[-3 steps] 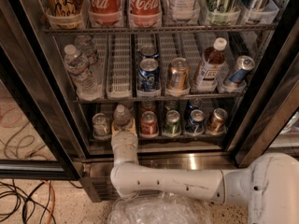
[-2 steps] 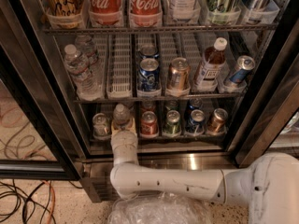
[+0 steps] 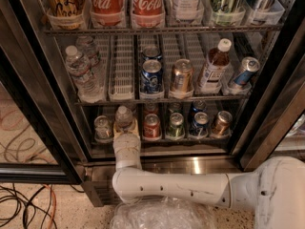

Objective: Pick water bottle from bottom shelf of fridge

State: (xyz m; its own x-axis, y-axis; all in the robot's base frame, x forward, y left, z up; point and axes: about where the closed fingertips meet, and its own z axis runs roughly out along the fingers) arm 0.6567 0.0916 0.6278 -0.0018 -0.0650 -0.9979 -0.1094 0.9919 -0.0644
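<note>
Camera view showed the pincer (image 3: 126,128), unmoved over the past second, clasped about the lower half of the water bottle (image 3: 124,114) on the fridge's (image 3: 190,165) bottom shelf (image 3: 200,139), just right of a silver can (image 3: 102,126), suggesting a set grasp with the lift-out not yet done.

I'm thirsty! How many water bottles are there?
3. Front bottle and rear bottle on the middle shelf, left; the water bottle on the bottom shelf at the claw. Others may hide.
</note>
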